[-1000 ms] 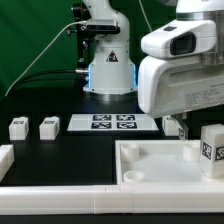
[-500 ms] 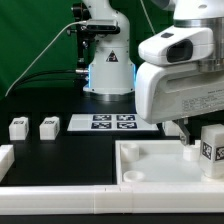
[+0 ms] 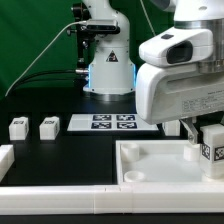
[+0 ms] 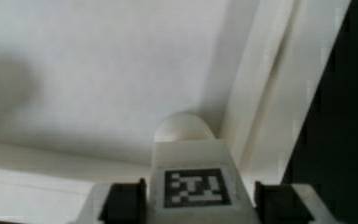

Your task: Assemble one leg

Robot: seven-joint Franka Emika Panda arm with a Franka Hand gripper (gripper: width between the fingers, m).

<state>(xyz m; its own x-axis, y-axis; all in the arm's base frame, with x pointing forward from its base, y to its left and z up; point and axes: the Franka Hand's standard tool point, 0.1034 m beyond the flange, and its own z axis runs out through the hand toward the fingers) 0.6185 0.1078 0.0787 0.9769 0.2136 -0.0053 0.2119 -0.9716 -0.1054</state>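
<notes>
My gripper (image 3: 197, 133) is at the exterior view's right, under the big white hand, shut on a leg (image 3: 210, 143). The leg is a small white block with a black-and-white tag. It is held upright over the right part of the large white tray piece (image 3: 150, 162). In the wrist view the leg (image 4: 197, 175) sits between the two dark fingers (image 4: 126, 203), tag facing the camera. A round corner socket (image 4: 188, 125) of the tray lies just beyond it. Two more legs (image 3: 18, 127) (image 3: 48, 127) stand on the black table at the left.
The marker board (image 3: 112, 122) lies flat behind the tray, in front of the robot base (image 3: 108, 72). Another white part (image 3: 5, 156) pokes in at the left edge. A white rail (image 3: 60, 200) runs along the front.
The hand has shifted slightly to the exterior view's left, and the leg has stayed in about the same place. The two legs at the left have not moved.
</notes>
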